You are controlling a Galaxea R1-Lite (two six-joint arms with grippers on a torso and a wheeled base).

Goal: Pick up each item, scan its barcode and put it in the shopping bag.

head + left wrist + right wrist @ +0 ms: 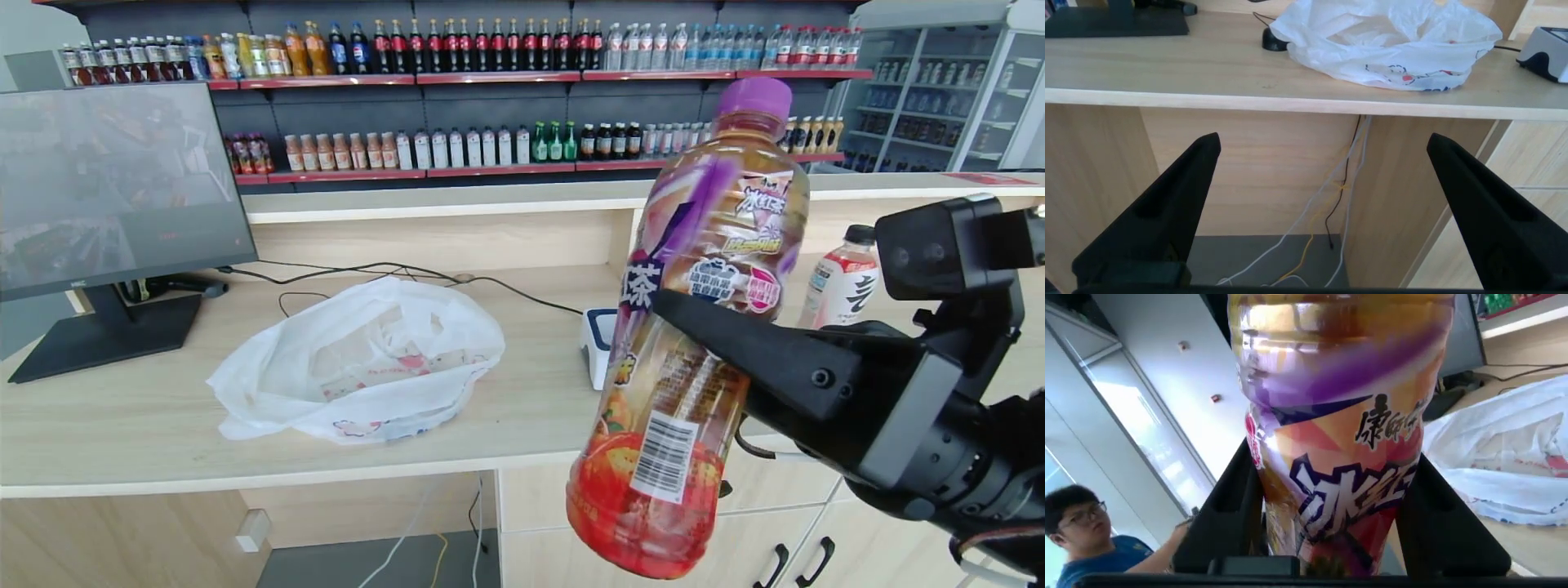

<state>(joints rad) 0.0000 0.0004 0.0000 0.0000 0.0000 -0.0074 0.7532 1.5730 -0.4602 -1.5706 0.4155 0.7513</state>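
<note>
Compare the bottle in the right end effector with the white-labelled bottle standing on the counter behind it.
The held bottle has a purple cap; the white-labelled bottle has a black one. The held bottle is tilted in the air, clamped by the right end effector; the white-labelled bottle stands upright on the counter. The held bottle's label is purple and orange, the white-labelled bottle's mostly white. Both are capped drink bottles.
</note>
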